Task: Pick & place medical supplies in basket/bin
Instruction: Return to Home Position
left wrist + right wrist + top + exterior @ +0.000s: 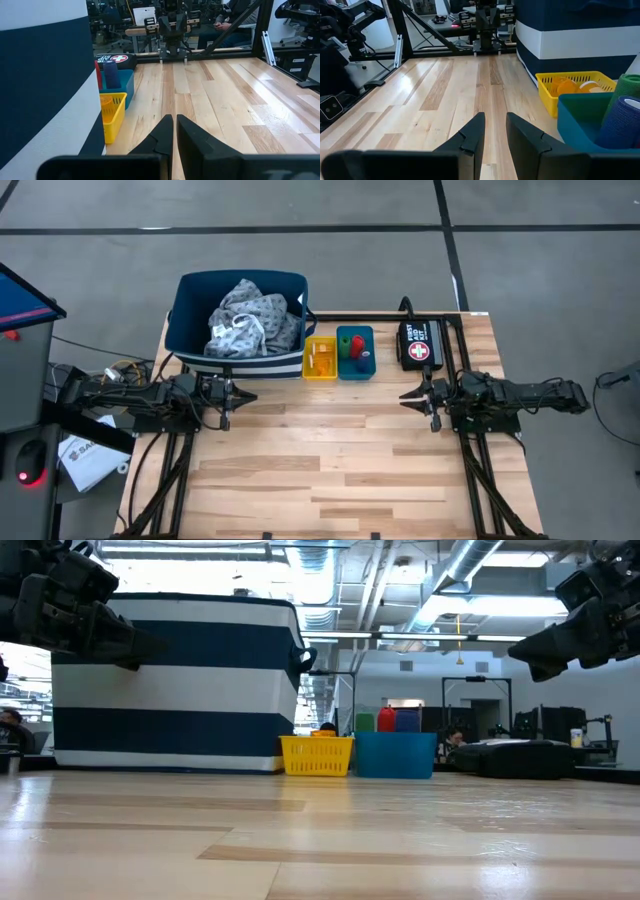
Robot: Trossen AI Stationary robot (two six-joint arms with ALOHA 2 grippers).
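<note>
Mid-table, both claws hang empty above the boards; the supplies sit along the far edge.
Left gripper [174, 118] hovers at the left side, fingers all but closed on nothing; right gripper [495, 116] at the right side, fingers narrowly parted, empty too; farther off, yellow tray [320, 376] holds the orange pill bottles [567, 87]; teal tray [356, 375], touching its right side, holds green roll [365, 722], red roll [386, 720] and blue roll [407, 720]; far left, gown cloth [250, 320] fills the striped basket [185, 330]; black pouch [420, 345] lies far right.

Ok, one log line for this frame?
gown in navy basket | pill bottles in yellow tray | rolls in teal tray | left gripper shut, empty, left side | right gripper slightly open, empty, right side
</note>
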